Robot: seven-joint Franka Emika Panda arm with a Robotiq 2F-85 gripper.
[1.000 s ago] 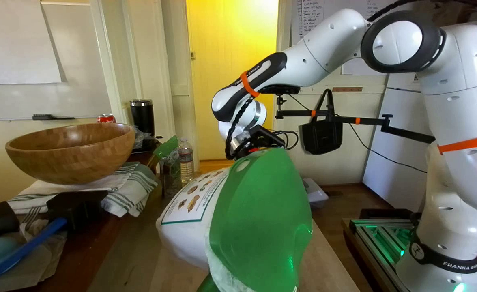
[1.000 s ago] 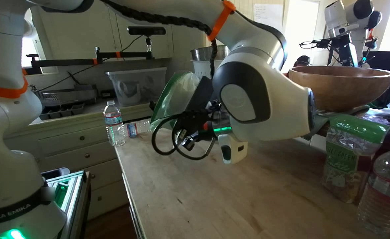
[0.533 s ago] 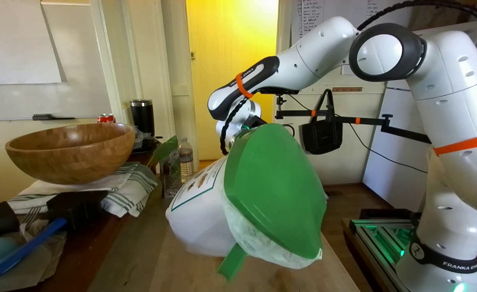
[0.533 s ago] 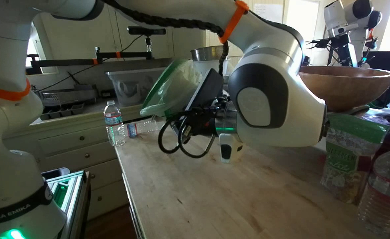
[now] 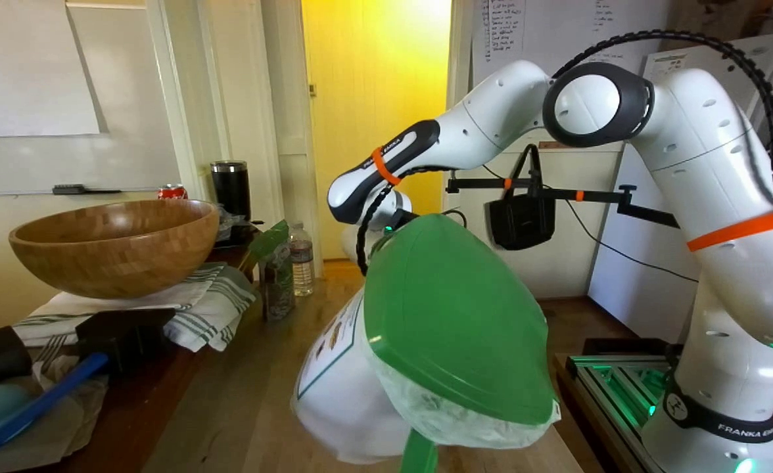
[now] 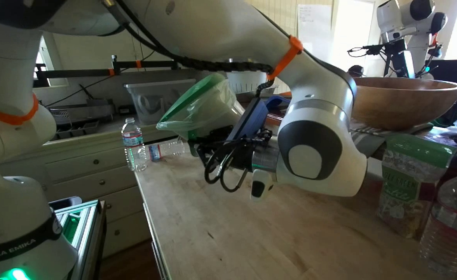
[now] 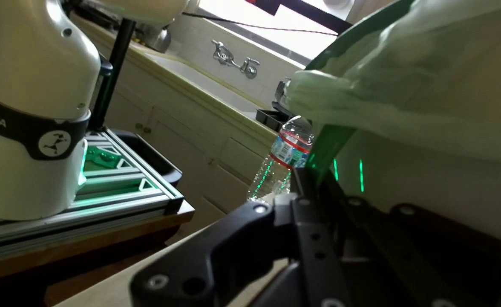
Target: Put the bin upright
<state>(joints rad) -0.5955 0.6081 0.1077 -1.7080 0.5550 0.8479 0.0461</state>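
The bin (image 5: 347, 401) is tilted over the wooden table (image 5: 242, 420), with its green lid (image 5: 452, 315) facing the camera in an exterior view. A pale liner bag hangs out under the lid and also shows in an exterior view (image 6: 213, 111). The white wall and bag fill the right of the wrist view (image 7: 421, 98). My gripper (image 7: 314, 181) is shut on the bin's green handle (image 7: 331, 145). In an exterior view my gripper (image 6: 202, 149) sits low beside the bin; the lid hides its fingers in the opposite view. I cannot tell whether the bin's base touches the table.
A standing water bottle (image 6: 133, 146) and a lying bottle (image 6: 166, 149) are near the bin. A green snack bag (image 6: 413, 186) and another bottle (image 6: 452, 221) stand at the table's near end. A wooden bowl (image 5: 117, 246) rests on towels at one side.
The arm has moved lower. The bin has turned and swung, with its lid facing further upward and shifted right in an exterior view. The gripper stays with it.
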